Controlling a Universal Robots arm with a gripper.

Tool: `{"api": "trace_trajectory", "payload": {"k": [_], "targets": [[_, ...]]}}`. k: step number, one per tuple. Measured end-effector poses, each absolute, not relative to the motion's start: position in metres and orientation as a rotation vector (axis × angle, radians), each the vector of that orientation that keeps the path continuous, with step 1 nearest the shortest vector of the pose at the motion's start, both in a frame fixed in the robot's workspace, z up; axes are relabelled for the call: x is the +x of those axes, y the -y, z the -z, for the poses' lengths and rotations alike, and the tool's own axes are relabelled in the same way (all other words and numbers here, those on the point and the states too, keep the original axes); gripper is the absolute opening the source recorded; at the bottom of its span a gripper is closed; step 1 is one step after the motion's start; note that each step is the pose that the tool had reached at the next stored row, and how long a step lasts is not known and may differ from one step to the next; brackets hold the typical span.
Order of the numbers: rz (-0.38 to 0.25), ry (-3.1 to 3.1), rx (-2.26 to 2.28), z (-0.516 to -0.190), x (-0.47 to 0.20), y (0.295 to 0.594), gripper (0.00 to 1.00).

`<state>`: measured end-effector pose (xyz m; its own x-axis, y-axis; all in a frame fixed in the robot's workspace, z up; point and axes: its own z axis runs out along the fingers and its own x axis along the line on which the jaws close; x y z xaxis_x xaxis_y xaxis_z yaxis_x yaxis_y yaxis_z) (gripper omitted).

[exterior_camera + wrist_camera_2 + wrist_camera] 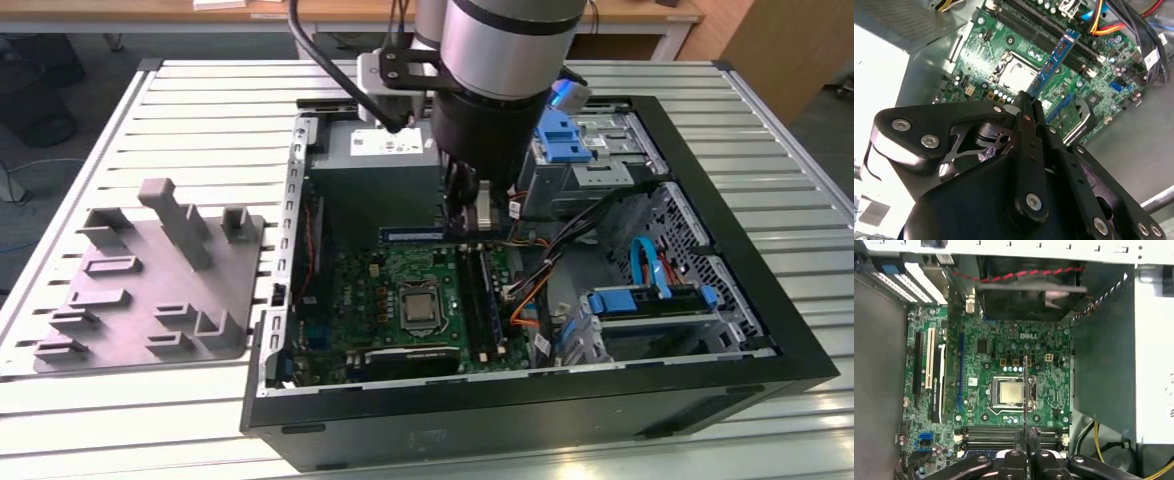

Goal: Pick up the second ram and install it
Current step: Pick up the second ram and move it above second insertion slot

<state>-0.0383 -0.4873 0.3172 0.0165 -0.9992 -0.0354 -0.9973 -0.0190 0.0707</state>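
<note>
Pincer (1025, 434) clenched on the second ram (1053, 62), gripped at one end, rest sticking out past the fingertips (1027, 107). Seen as a blue stick with chips in second wrist view, a thin edge-on strip in first wrist view. Held inside open computer case (534, 410), over green motherboard (1004, 345). CPU socket (1010, 392) beyond pincer, beside the ram. Memory slots (1004, 432) close under pincer. Gray moulded tray (147, 290) well apart from pincer, outside the case on slatted surface (174, 110).
</note>
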Motion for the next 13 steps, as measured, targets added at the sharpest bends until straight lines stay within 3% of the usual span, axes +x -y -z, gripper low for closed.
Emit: {"api": "trace_trajectory", "payload": {"k": [13], "targets": [[0.118, 2.182, 2.221, -0.300, -0.035, 0.503, 0.14]]}}
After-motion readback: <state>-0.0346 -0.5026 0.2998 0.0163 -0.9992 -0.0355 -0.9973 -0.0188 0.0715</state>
